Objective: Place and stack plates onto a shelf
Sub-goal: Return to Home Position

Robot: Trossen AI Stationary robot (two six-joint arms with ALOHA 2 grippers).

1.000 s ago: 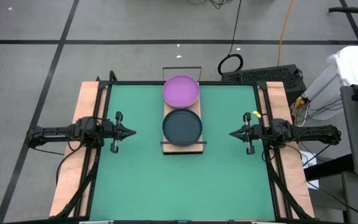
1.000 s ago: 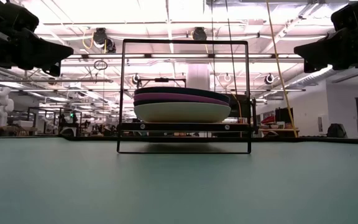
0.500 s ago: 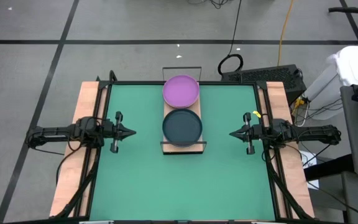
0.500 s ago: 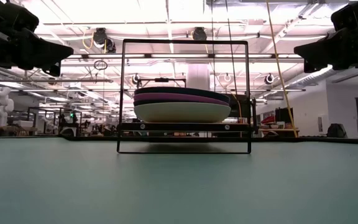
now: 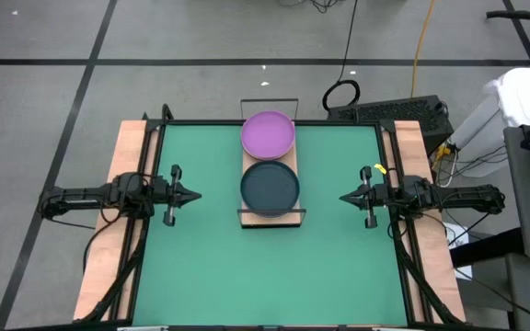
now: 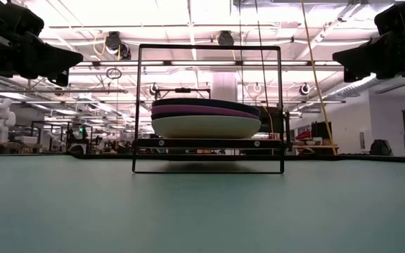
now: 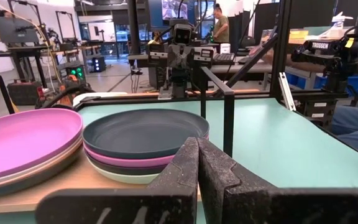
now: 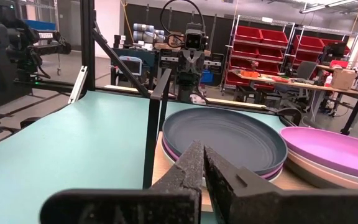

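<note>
Two stacks of plates rest on the shelf (image 5: 271, 215), a narrow wood board with black wire frame ends at the table's middle. The far stack is topped by a purple plate (image 5: 267, 134), the near one by a dark grey plate (image 5: 270, 187). In the low view the near stack (image 6: 206, 118) shows dark grey over purple over another dark plate over a whitish plate. My left gripper (image 5: 197, 194) hovers shut at the table's left side, pointing at the shelf. My right gripper (image 5: 342, 198) hovers shut at the right side, likewise pointing at the shelf. Both hold nothing.
Green table surface (image 5: 265, 276) lies open on the near side and between each gripper and the shelf. Wooden side rails (image 5: 118, 211) run along the left and right edges. Cables and a black computer case lie on the floor beyond the far edge.
</note>
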